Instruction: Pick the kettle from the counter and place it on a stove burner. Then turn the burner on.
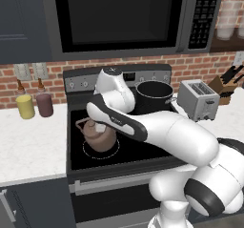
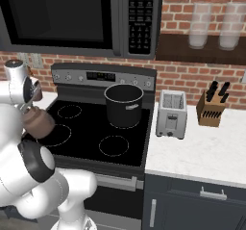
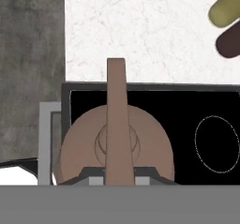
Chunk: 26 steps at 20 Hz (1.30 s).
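Gripping the thin arched handle, the end effector (image 3: 118, 178) is holding the squat brown-copper kettle (image 1: 99, 135) over the large white-ringed stove burner (image 1: 88, 151).

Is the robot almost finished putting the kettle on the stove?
Partly. The kettle is off the white counter and over the front-left burner ring of the cooktop. The claw is shut on its handle, so letting go is left. Turning the burner on at the back panel knobs is left too.
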Motion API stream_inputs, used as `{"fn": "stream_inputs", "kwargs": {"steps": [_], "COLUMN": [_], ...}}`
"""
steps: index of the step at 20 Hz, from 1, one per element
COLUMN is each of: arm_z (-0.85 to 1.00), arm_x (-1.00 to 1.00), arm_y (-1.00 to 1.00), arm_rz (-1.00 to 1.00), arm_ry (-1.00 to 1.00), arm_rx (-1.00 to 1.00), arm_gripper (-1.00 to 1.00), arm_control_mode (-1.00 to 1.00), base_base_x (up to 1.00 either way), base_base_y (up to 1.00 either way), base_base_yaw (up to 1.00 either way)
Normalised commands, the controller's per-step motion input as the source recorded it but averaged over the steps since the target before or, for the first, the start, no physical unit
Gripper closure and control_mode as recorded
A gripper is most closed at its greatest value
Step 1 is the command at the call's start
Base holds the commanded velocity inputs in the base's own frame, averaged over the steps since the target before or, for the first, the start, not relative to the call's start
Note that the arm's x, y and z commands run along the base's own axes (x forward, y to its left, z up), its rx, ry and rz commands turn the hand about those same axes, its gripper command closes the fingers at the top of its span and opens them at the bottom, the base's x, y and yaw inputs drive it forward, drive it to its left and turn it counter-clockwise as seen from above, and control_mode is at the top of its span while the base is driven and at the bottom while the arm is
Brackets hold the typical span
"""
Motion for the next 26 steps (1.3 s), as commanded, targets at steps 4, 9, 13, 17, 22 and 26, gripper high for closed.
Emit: {"fn": "stream_inputs", "kwargs": {"steps": [4,9,13,17,22,26], "arm_z": [-0.07,-0.16,-0.24,-0.43,-0.40,-0.26], "arm_x": [0.19,0.04,0.03,0.00,0.00,0.05], "arm_y": [-0.37,-0.10,0.00,0.00,-0.01,-0.07], "arm_rz": [0.00,0.00,0.00,0.00,0.00,0.00], "arm_ry": [0.00,0.00,0.00,0.01,0.01,0.00], "arm_rx": [0.00,0.06,0.09,0.09,0.07,0.05], "arm_gripper": [1.00,1.00,1.00,1.00,1.00,1.00], "arm_control_mode": [-1.00,-1.00,-1.00,-1.00,-1.00,-1.00], "base_base_x": [0.00,0.00,0.00,0.00,0.00,0.00], "base_base_y": [0.00,0.00,0.00,0.00,0.00,0.00], "base_base_yaw": [0.00,0.00,0.00,0.00,0.00,0.00]}}
